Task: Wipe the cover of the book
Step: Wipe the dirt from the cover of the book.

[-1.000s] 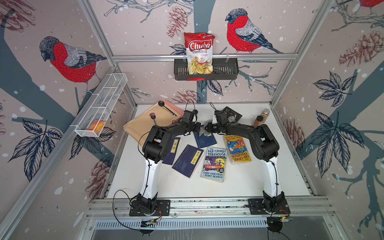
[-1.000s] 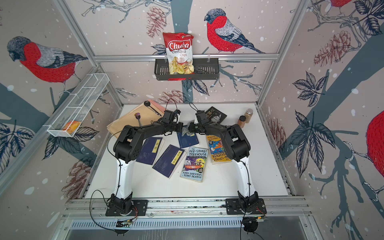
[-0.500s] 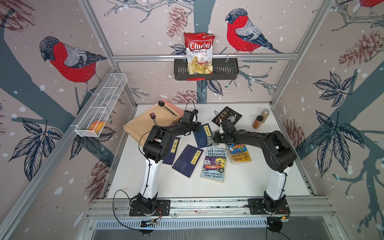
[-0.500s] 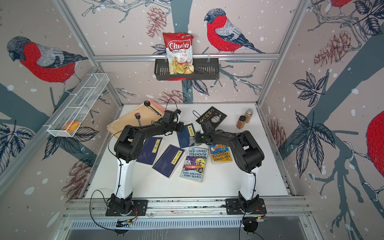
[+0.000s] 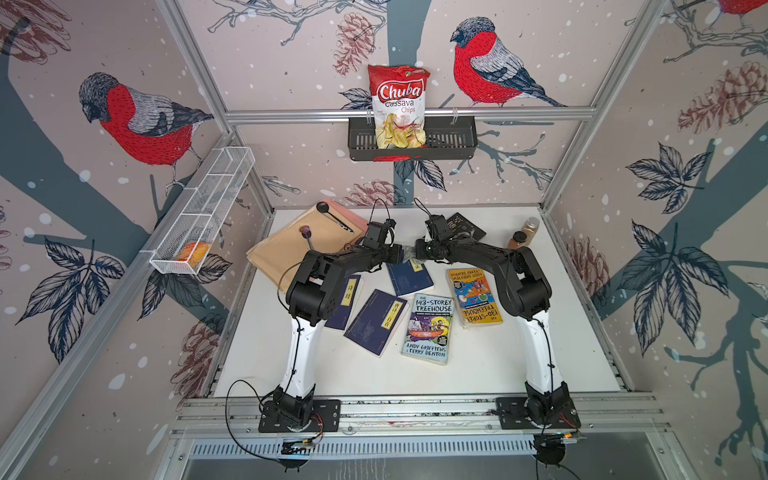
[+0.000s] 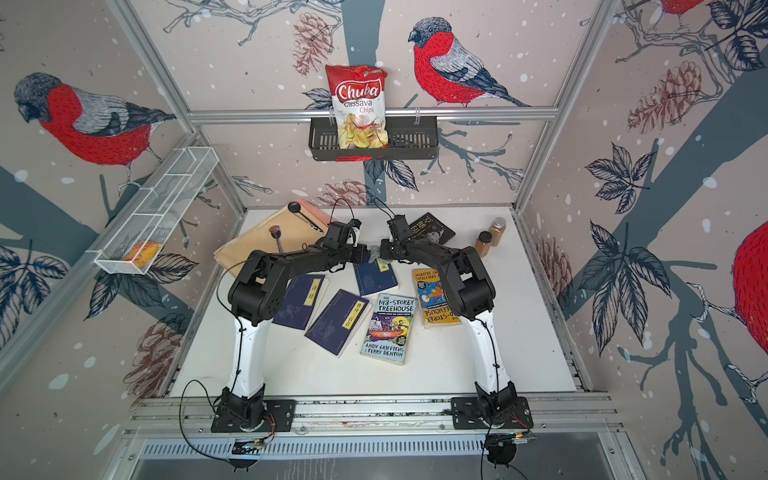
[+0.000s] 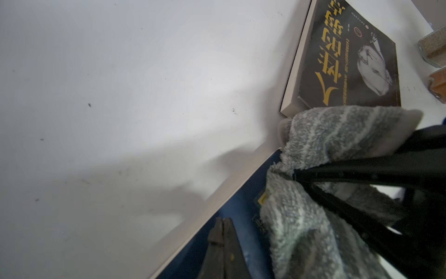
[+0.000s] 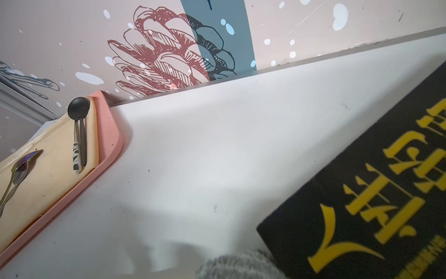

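Desk: What lies where on the worktop (image 5: 478, 374)?

Photographer: A tray (image 5: 286, 253) fills the back left corner, two spoons (image 5: 322, 206) on it. Two jars (image 5: 518, 240) stand near the back right corner, with a lone book (image 5: 463, 222) beside them along the back edge.

Desk: And mid-worktop?

Photographer: Five books (image 5: 376, 322) lie in a row from left to right. A cloth (image 7: 325, 135) sits at the far end of the middle book (image 5: 409, 282).

The cloth (image 7: 337, 137) is grey terry, rough and fluffy. The blue book (image 7: 243, 193) has a matt paper cover. The table (image 7: 120, 84) is white, smooth, matt. The tray (image 8: 108, 135) looks like smooth pink plastic.
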Motion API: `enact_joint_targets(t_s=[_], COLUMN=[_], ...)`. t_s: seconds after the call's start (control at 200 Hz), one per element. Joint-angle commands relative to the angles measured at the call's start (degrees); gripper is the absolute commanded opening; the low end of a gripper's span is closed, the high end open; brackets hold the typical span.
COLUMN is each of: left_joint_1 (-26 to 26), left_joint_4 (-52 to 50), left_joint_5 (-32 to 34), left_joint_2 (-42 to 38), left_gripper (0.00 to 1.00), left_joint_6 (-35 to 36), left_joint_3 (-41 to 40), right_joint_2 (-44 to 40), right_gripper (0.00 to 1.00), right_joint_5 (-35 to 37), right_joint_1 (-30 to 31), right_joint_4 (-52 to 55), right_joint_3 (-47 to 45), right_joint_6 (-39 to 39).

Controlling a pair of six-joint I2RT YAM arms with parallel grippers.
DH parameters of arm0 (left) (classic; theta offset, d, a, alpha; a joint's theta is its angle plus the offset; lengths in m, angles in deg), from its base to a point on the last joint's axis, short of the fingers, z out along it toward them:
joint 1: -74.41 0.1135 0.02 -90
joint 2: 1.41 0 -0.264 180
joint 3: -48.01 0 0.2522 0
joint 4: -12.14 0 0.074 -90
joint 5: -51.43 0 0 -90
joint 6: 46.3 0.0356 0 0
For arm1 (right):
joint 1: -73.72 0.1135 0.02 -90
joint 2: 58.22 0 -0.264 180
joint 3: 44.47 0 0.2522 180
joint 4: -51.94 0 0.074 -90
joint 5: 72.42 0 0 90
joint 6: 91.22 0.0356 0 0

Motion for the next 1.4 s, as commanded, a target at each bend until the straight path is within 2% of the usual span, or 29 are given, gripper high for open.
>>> enact_joint_targets(t_s=[0.0,0.17,0.3,0.405,0.535,0.785,0.941,1.081,1.256,1.396], left_joint_1=[-0.10,-0.08,-0.10,-0.10,-0.14,-0.10,-0.10,-0.02,0.02,0.08], left_joint_4=[-12.49,-12.49,-12.49,-12.40,-12.57,-12.49,-12.47,-12.55,-12.41,-12.22], left_joint_5=[-0.20,-0.20,-0.11,-0.20,-0.20,-0.55,-0.90,-0.81,-0.90,-1.34], left_joint_2=[1.39,1.43,1.56,1.48,1.56,1.71,1.67,1.67,1.85,2.14], left_gripper=[0.00,0.00,0.00,0.00,0.00,0.00,0.00,0.00,0.00,0.00], left_joint_6=[-0.46,-0.88,-0.88,-1.00,-0.95,-0.95,-1.06,-1.28,-1.53,-1.69], left_joint_3=[-0.83,-1.17,-1.18,-1.10,-1.00,-0.91,-1.04,-1.14,-1.18,-1.10], right_joint_2=[-4.46,-17.76,-22.40,-20.50,-14.57,-0.97,3.01,0.17,-9.08,-13.00], right_gripper=[0.15,0.15,0.16,0.16,0.15,0.14,0.13,0.13,0.14,0.14], right_joint_5=[6.39,9.78,5.23,0.98,-2.53,-6.03,-6.30,-4.78,-4.28,-5.78], right_joint_1=[0.73,2.75,3.93,4.35,4.68,2.44,1.27,2.13,4.50,6.28], right_joint_4=[7.99,6.58,4.11,1.00,-1.24,-0.40,1.08,2.12,0.48,-2.01], right_joint_3=[-4.74,-15.45,-21.51,-23.47,-21.40,-8.71,-1.99,-4.26,-15.91,-22.64], right_joint_6=[-1.27,-1.40,-0.05,1.63,2.55,4.15,4.29,3.05,3.22,5.13])
